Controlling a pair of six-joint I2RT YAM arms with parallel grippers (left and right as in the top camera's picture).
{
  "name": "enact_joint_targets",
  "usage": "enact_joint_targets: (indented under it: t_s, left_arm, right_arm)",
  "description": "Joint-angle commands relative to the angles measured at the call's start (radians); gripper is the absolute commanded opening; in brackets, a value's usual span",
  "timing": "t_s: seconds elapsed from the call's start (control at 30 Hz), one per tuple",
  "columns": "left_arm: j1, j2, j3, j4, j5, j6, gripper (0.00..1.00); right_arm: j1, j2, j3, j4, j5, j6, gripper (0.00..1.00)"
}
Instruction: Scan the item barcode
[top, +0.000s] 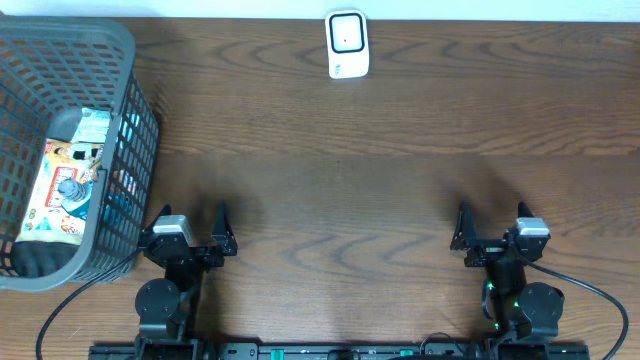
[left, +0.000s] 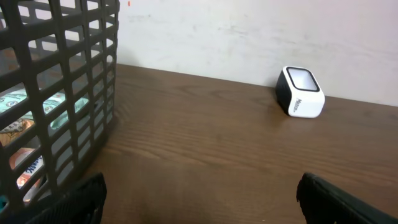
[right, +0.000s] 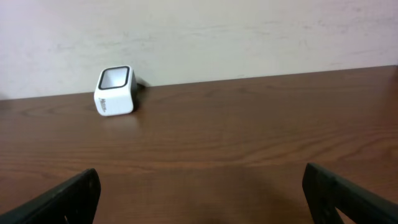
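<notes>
A grey plastic lattice basket (top: 125, 60) stands at the far left of the dark brown wooden table (top: 340, 170). A colourful printed flat packet (top: 68, 190) lies inside it. A small white cube-shaped scanner with a black-rimmed window (top: 347, 44) sits at the far edge, near the middle. The left tool (top: 192, 215), just right of the basket, and the right tool (top: 492, 215) both rest at the near edge, fingers wide apart and gripping nothing.
</notes>
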Motion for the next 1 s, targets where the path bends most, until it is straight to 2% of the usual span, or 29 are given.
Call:
enact_joint_targets:
  t_s: [0.0,0.77,0.87,0.9,0.97]
  left_arm:
    - [0.003,0.002,-0.028,-0.017,-0.016,-0.005,0.98]
    - [0.003,0.002,-0.027,0.002,-0.051,-0.003,0.98]
    - [0.003,0.002,-0.023,0.058,0.119,-0.031,0.98]
    - [0.003,0.002,-0.016,0.098,0.252,-0.031,0.98]
    - [0.003,0.002,-0.002,0.134,0.404,-0.033,0.98]
  right_arm:
    - [-0.008,-0.005,-0.002,-0.004,0.004,-0.006,0.99]
    - [-0.008,-0.005,-0.002,-0.004,0.004,-0.006,0.99]
    - [-0.008,-0.005,-0.002,-0.004,0.004,-0.006,0.99]
    - [-0.009,-0.005,-0.002,-0.004,0.004,-0.006,0.99]
    - [-0.009,-0.005,-0.002,-0.004,0.004,-0.006,0.99]
